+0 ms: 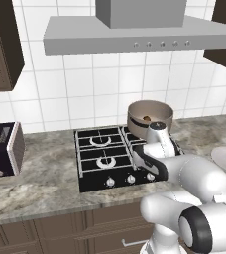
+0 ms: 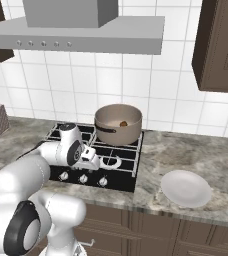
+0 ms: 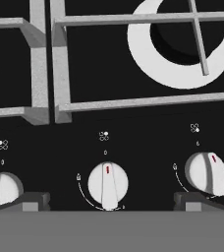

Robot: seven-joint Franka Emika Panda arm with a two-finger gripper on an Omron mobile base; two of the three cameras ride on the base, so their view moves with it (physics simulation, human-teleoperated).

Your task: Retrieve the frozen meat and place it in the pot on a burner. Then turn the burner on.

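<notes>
We find the gripper (image 3: pixel 111 202) spread wide and holding nothing, poised just above the near edge of the black cooktop (image 1: pixel 85 183), its two dark fingertips (image 3: pixel 33 201) standing on either side of the middle knob (image 3: pixel 107 184) in the hand view — touching or not, we cannot tell. That knob's red mark points straight up; a second knob (image 3: pixel 207 172) to its right sits turned slightly, and a third (image 3: pixel 1 189) shows partly at the left edge. Beyond the knobs lie grey grate bars (image 3: pixel 133 102) and one silver-ringed burner (image 3: pixel 180 47). From the right base view, the white arm (image 2: pixel 61 150) reaches over the front of the cooktop. The pot (image 2: pixel 118 125) sits on the far right burner, upright — the frozen meat (image 2: pixel 123 123) lies inside it, a small brown lump on the pale bottom. A white plate (image 2: pixel 186 188) rests on the marble counter (image 2: pixel 186 150) to the right of the cooktop, well apart from the pot. A toaster (image 1: pixel 3 149) stands on the counter far to the left. A grey hood (image 1: pixel 135 30) hangs above.
</notes>
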